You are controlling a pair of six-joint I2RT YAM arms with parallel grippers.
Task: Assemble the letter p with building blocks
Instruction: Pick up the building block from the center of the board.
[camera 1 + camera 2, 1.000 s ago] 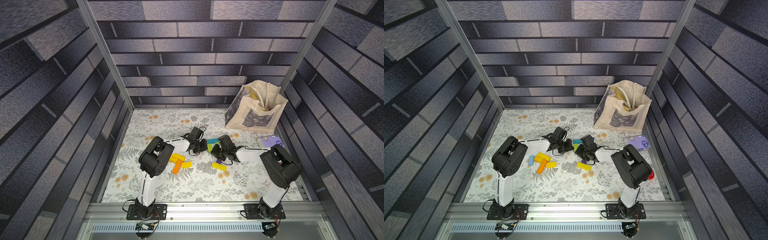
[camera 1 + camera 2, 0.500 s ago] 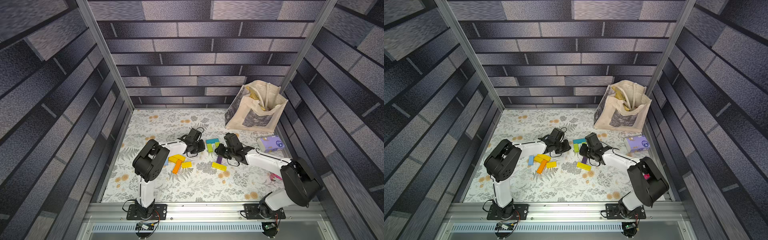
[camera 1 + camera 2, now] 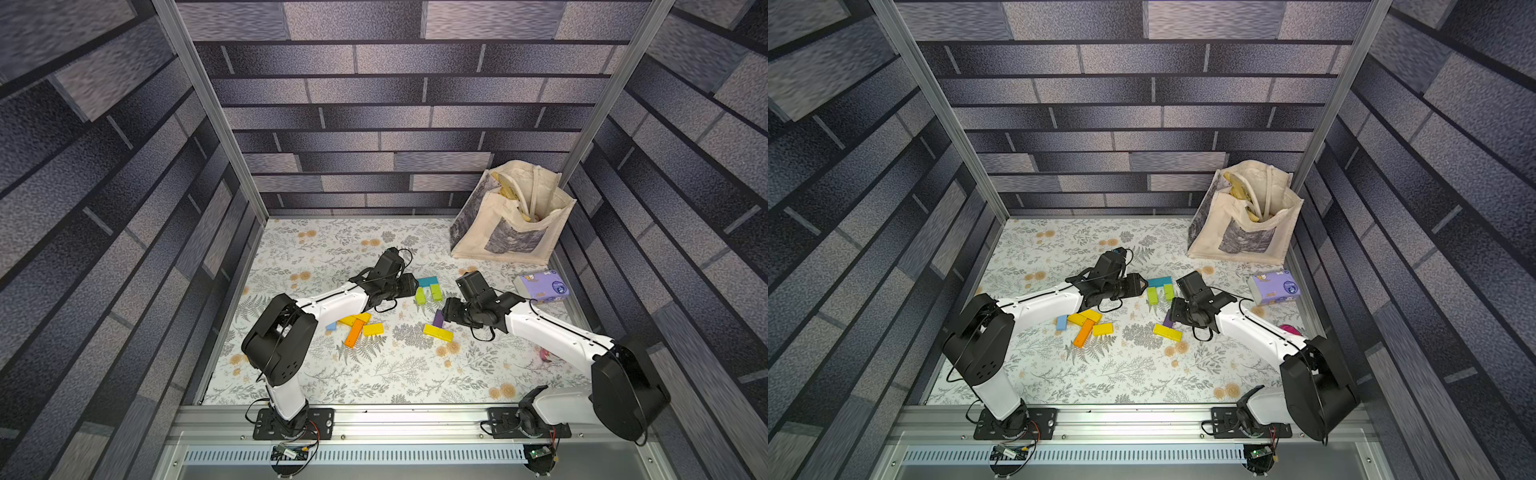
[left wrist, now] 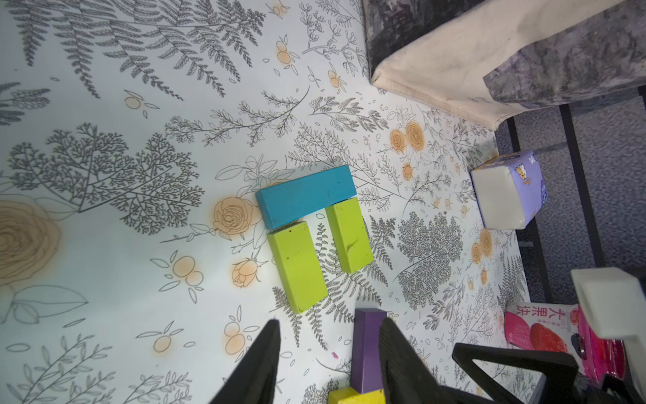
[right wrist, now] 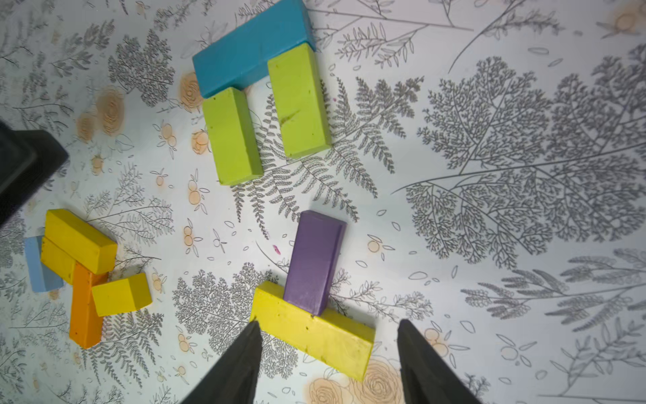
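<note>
A teal block (image 3: pixel 427 281) lies across the far ends of two lime green blocks (image 3: pixel 420 296) (image 3: pixel 436 292), making an arch (image 5: pixel 251 45). Nearer me a purple block (image 3: pixel 438 318) butts against a yellow block (image 3: pixel 437 333). A pile of yellow, orange and light blue blocks (image 3: pixel 356 326) sits under the left arm. My left gripper (image 3: pixel 409 286) is open beside the arch with nothing held. In its wrist view the purple block (image 4: pixel 367 349) shows by one finger. My right gripper (image 3: pixel 446 311) is open and hovers over the yellow block (image 5: pixel 314 332).
A cloth tote bag (image 3: pixel 511 216) stands at the back right. A lilac tissue pack (image 3: pixel 540 286) lies in front of it. A pink packet (image 3: pixel 1289 330) lies by the right arm. Brick-patterned walls close in the floral mat (image 3: pixel 332 374).
Both grippers have gone from shut to open. The right arm has stretched out low, its elbow swung to the right. Both grippers have drawn back from the arch.
</note>
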